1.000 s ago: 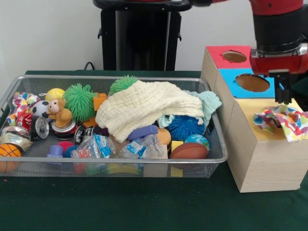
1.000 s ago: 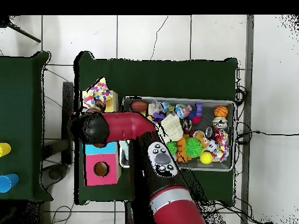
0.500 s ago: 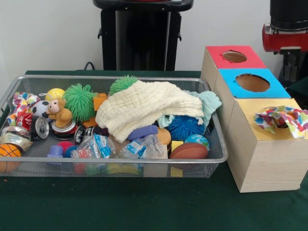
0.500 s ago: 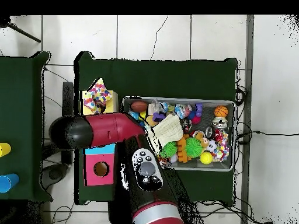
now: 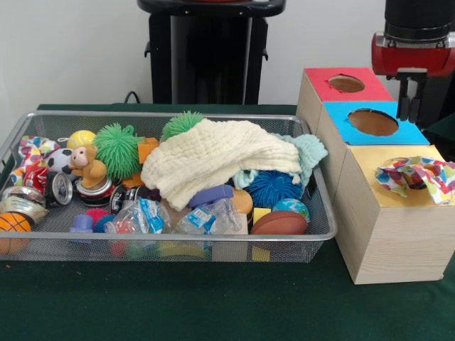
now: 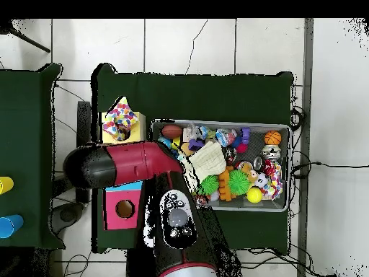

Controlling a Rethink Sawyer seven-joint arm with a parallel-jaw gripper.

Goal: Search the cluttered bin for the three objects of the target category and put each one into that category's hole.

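Note:
A multicoloured patterned cloth [image 5: 416,177] lies crumpled over the hole in the yellow-topped box [image 5: 370,167]; in the overhead view the same cloth [image 6: 120,119] sits on that box. My gripper [image 5: 409,99] hangs above the far right edge of the blue-topped box [image 5: 373,122], well clear of the cloth. It is open and holds nothing. In the wire bin [image 5: 170,245], a cream cloth [image 5: 213,160] drapes over the middle. A pale teal cloth [image 5: 307,150] shows at its right end, and another patterned cloth [image 5: 32,153] lies at the far left.
A red-topped box [image 5: 346,84] with a round hole stands behind the blue one. The bin also holds spiky green balls [image 5: 117,145], a toy monkey [image 5: 87,165], cans, sports balls and plastic packets. In the overhead view my arm [image 6: 130,162] covers the blue box.
My gripper has risen off the yellow box and drawn back toward the blue and red boxes. The patterned cloth stays on the yellow hole.

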